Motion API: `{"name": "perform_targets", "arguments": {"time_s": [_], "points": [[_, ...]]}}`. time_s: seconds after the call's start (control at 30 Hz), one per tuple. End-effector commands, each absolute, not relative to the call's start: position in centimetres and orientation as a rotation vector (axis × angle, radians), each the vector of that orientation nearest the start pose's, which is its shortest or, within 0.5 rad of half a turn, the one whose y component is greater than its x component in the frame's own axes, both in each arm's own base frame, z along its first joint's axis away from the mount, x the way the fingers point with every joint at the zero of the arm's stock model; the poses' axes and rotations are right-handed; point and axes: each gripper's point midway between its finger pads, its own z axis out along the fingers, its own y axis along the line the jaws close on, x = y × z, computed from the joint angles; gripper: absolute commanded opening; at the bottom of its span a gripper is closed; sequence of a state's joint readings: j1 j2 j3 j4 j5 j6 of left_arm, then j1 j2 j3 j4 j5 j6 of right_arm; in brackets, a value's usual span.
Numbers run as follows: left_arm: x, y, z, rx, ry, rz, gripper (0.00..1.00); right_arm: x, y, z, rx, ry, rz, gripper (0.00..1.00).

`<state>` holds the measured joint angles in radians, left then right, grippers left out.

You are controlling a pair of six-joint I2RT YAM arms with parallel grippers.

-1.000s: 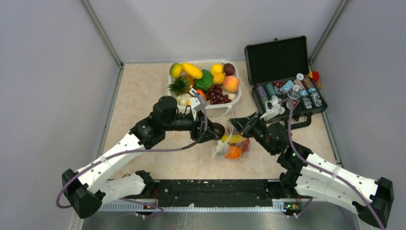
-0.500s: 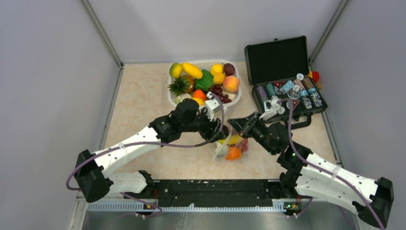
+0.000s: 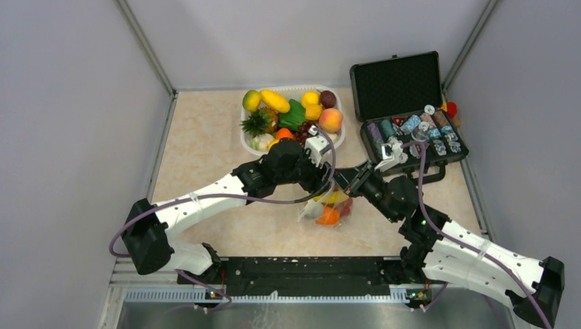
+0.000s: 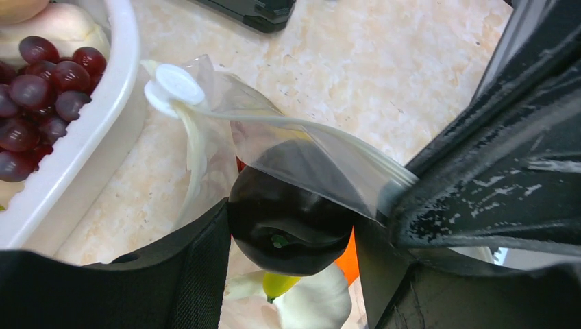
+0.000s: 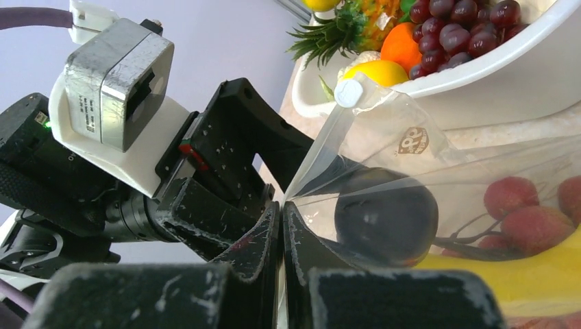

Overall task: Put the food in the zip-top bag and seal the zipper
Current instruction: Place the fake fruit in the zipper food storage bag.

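Two arms meet over the zip-top bag (image 3: 327, 211) in the top view. The bag lies on the table (image 3: 205, 137) just in front of the white tub (image 3: 291, 88) of toy fruit. The left gripper (image 3: 316, 186) and the right gripper (image 3: 342, 184) both reach the bag's upper edge. An orange piece of food (image 3: 329, 218) and some yellow and red show through the clear film. An open black case (image 3: 397, 82) with round chips (image 3: 411, 127) sits well to the right. No writing can be read from here.

From the left wrist, the left claw stands partly apart, opening around a dark round fruit (image 4: 288, 205), with a finger at each side. The fruit sits right at the bag's mouth, and a fold of film lies over its top. The zipper (image 4: 288, 123) runs as a thin whitish strip from a white slider (image 4: 175, 83) to the right claw, which pinches it. Purple grapes (image 4: 41, 89) lie in the tub beside it.

From the right wrist, the right claw's fingers are pressed together on the bag's edge. Behind the film are the dark fruit, round red fruits on stems and a yellow banana (image 5: 521, 274). A small brown badge (image 5: 413, 140) is printed on the bag, its lettering too small to read.
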<state>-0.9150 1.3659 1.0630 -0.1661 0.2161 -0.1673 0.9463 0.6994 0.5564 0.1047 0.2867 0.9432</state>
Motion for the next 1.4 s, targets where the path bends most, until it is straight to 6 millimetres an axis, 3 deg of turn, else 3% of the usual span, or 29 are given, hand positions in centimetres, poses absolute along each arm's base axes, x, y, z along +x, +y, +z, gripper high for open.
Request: {"name": "perform_targets", "arguments": {"time_s": [0.0,0.1,0.27,0.43,0.57,0.7,0.77,0.93,1.0,1.1,1.17,1.27,1.33,1.37], "points": [[23.9,-36.5,23.0,0.805,1.845,-0.847,0.62,19.8,24.7,30.6,0.251,1.632,1.279,0.00],[23.7,-36.7,23.0,0.801,1.838,-0.875,0.71,19.9,24.4,30.3,0.269,1.634,1.267,0.00],[22.9,-37.4,23.5,0.830,1.811,-0.945,0.76,20.2,23.3,29.5,0.341,1.640,1.244,0.00],[21.8,-37.6,24.3,0.874,1.773,-0.998,0.77,20.3,22.5,28.6,0.388,1.650,1.220,0.00],[21.4,-37.3,23.1,0.926,1.837,-0.974,0.73,20.4,22.2,28.2,0.410,1.663,1.205,0.00],[21.1,-36.9,23.5,0.937,1.829,-0.966,0.70,20.4,22.2,28.1,0.410,1.667,1.202,0.00],[21.2,-36.5,24.3,0.934,1.805,-0.955,0.66,20.1,22.2,28.7,0.386,1.648,1.217,0.00],[21.3,-35.6,25.3,0.939,1.789,-0.903,0.65,17.8,23.2,34.0,0.155,1.445,1.359,0.00],[21.2,-35.2,26.0,0.933,1.773,-0.898,0.65,18.3,22.5,33.5,0.188,1.457,1.319,0.00],[20.2,-34.8,28.2,0.944,1.686,-0.939,0.66,20.1,19.8,30.0,0.417,1.584,1.159,0.00],[19.9,-34.3,29.8,0.942,1.626,-0.936,0.68,20.2,18.5,29.0,0.465,1.612,1.099,0.00],[20.5,-32.6,32.0,0.880,1.583,-0.866,0.70,19.7,17.2,30.5,0.497,1.543,1.142,0.00],[21.8,-30.9,33.1,0.776,1.575,-0.780,0.72,18.8,17.4,31.8,0.399,1.493,1.174,0.00],[22.6,-30.0,33.6,0.719,1.568,-0.728,0.77,18.5,17.2,32.3,0.379,1.488,1.176,0.00]]}}
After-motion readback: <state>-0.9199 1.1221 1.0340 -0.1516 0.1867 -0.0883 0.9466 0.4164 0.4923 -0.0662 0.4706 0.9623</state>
